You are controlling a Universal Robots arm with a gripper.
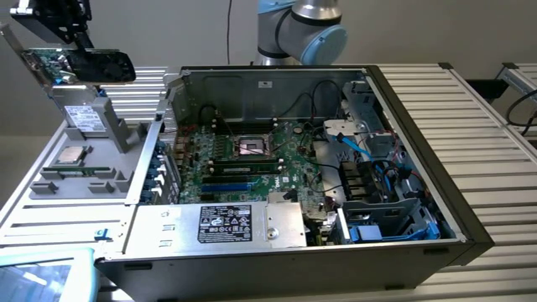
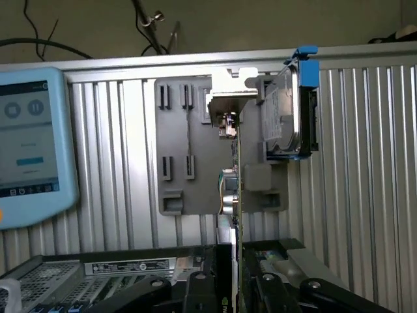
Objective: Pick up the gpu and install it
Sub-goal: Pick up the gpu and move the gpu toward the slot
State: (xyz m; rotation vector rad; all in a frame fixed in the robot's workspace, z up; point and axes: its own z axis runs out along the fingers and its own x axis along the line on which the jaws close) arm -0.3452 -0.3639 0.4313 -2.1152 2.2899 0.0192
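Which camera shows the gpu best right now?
The exterior view: the gpu shows its black shroud and green board, held up in the gripper. The wrist view shows it edge-on, a thin strip.

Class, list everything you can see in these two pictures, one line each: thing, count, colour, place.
graphics card: one, black and green, in the air above the holder
hard drive: one, silver with a white label, standing in the holder
holder: one, grey, on the table beside the computer case
computer case: one, dark, open, mid-table
motherboard: one, green, inside the case
tablet: one, light blue, exterior view's lower left
table: one, silver slats, under everything
robot arm: one, grey and blue, behind the case
gripper: one, black, shut on the graphics card
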